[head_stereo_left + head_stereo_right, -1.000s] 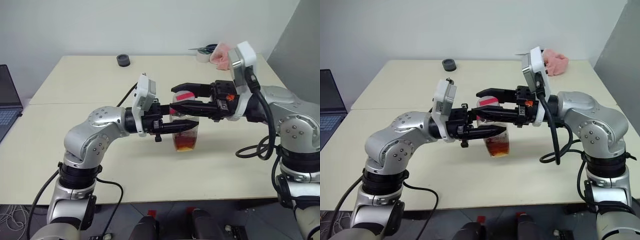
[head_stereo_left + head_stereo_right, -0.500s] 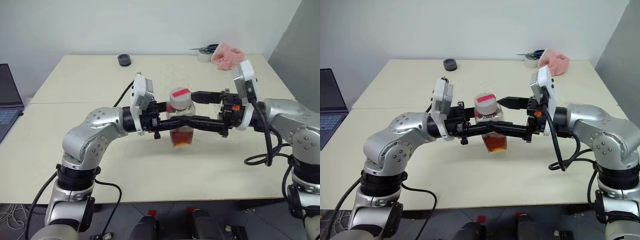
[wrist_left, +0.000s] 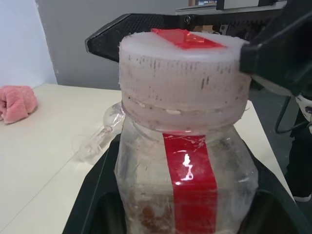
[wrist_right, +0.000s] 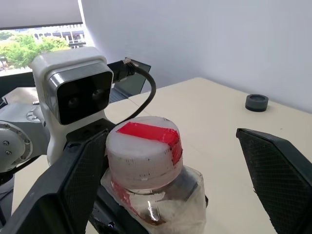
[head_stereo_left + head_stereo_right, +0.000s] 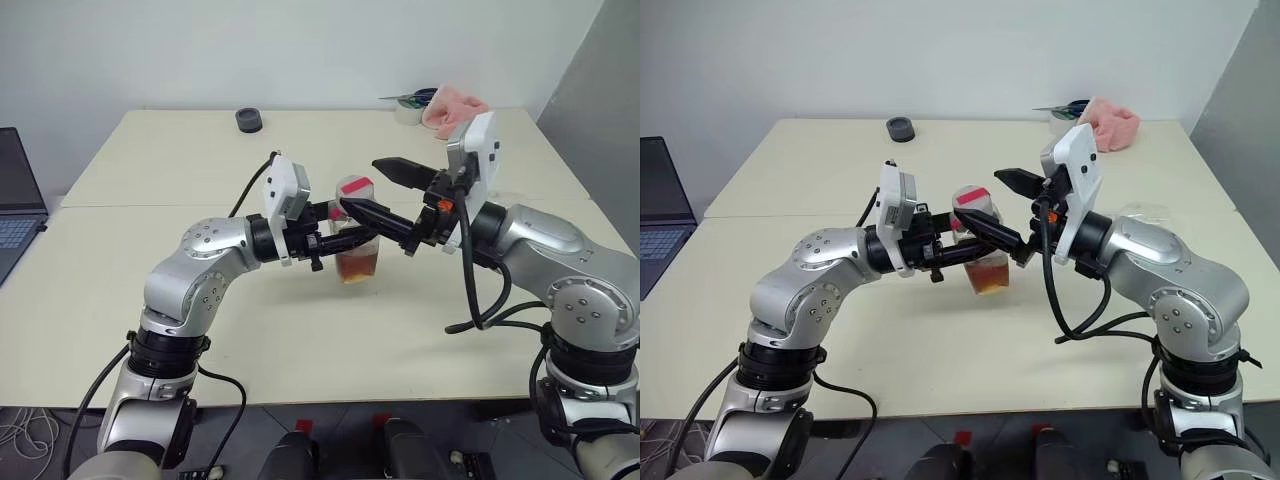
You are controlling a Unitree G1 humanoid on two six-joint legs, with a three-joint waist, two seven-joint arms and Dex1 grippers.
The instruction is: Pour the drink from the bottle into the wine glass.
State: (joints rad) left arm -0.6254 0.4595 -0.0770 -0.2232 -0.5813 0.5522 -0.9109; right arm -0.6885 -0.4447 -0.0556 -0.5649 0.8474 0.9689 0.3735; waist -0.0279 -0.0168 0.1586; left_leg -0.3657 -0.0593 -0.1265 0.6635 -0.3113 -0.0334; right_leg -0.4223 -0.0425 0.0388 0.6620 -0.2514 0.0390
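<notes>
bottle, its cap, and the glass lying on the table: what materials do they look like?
Bottle: clear thin plastic, probably; walls look crinkled, with a glossy red tape strip. Cap: whitish translucent plastic, ribbed and scuffed, red tape on top. Wine glass: clear, smooth, glassy; glass or hard plastic, can't tell.

Silver jointed arms, white wrist camera housings, black end effectors, looping black cables
</notes>
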